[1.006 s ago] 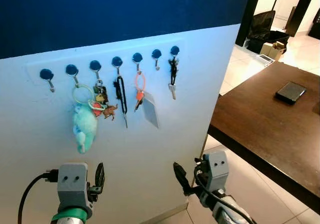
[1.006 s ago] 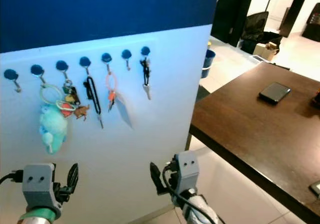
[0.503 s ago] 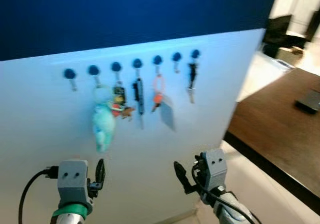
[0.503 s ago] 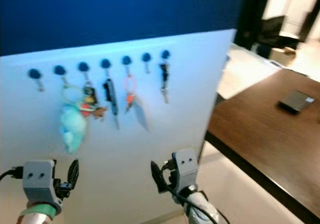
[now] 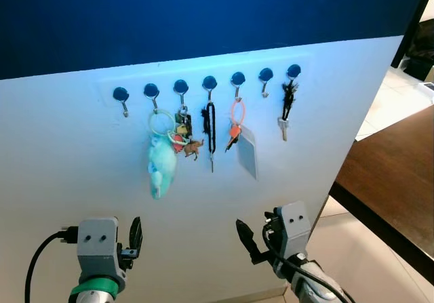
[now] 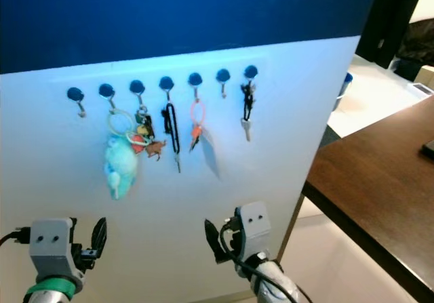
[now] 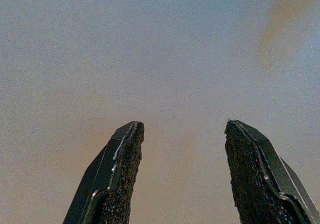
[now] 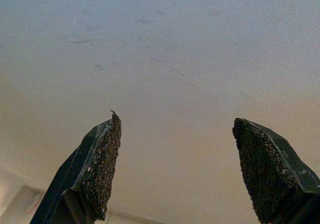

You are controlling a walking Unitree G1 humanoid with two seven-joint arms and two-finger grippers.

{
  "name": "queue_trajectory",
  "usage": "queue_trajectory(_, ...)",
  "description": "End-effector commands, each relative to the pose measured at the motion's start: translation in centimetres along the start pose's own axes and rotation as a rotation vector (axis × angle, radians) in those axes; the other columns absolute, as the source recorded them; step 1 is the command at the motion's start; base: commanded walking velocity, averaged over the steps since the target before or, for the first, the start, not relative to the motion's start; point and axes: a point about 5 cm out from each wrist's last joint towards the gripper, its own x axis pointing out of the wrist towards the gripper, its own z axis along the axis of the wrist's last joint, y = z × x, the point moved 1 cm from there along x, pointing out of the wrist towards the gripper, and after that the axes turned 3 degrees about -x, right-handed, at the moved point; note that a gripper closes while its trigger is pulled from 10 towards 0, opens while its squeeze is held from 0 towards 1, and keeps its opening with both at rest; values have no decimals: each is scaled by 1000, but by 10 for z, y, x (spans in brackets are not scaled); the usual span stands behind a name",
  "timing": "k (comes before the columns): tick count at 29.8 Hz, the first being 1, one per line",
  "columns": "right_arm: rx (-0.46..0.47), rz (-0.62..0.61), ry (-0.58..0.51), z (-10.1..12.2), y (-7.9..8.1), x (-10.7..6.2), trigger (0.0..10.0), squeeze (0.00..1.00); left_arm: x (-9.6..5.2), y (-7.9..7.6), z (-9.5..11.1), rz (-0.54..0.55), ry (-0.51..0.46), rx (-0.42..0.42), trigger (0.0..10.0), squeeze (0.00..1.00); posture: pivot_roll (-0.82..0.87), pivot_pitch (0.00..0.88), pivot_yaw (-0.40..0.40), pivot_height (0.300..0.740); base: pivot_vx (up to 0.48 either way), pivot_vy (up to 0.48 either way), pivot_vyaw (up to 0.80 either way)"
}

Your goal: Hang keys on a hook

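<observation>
On the white wall panel a row of seven blue-capped hooks is seen, and the keys are already hung there: a black-strapped key on the hook nearest the right edge, an orange ring with a tag, a black loop with a key, a cluttered bunch with a small brown charm, and a teal plush keychain on a pale ring. The first hook on the left and the sixth hook are bare. No keys are held. The left end effector is held open and empty, pointed at blank wall; the right end effector is likewise spread wide with nothing between its fingers. Both are held low, well below the hooks. A dark wooden surface is seen at the right.

Risk, as judged: with both end effectors empty, no key can be hung until one is fetched; a reach toward the crowded middle hooks could knock the hanging bunches off.

Against the frame a second earlier, the whole view has shifted right, so the camera has turned left; the phone and most of the surface have passed out of frame. The end effectors are still open and empty.
</observation>
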Motion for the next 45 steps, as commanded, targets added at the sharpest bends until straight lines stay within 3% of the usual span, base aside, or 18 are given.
queue_trajectory(1, -14, 25, 12, -3, 6, 1, 10000, 0, -4, 4, -5, 11, 23, -1, 10000, 0, -183, 56, 130, 740, 0, -480, 800)
queue_trajectory(6, 29, 9, 8, -3, 3, -1, 10000, 0, -5, 5, -7, 34, 31, -36, 10000, 0, -195, 68, 130, 740, 0, -192, 320)
queue_trajectory(19, 49, 13, 29, -5, 4, -3, 10000, 0, -2, 6, -7, 9, 34, -16, 10000, 0, -191, 69, 126, 740, 0, 0, 0)
queue_trajectory(24, 63, -13, 40, -7, -1, -6, 10000, 0, 0, 7, -9, -3, 43, -18, 10000, 0, -202, 76, 135, 740, 0, 0, -775)
queue_trajectory(45, 23, -48, -42, 6, -6, 0, 10000, 0, -1, 1, -4, 21, 7, -48, 10000, 0, -192, 72, 123, 740, 0, 0, -32)
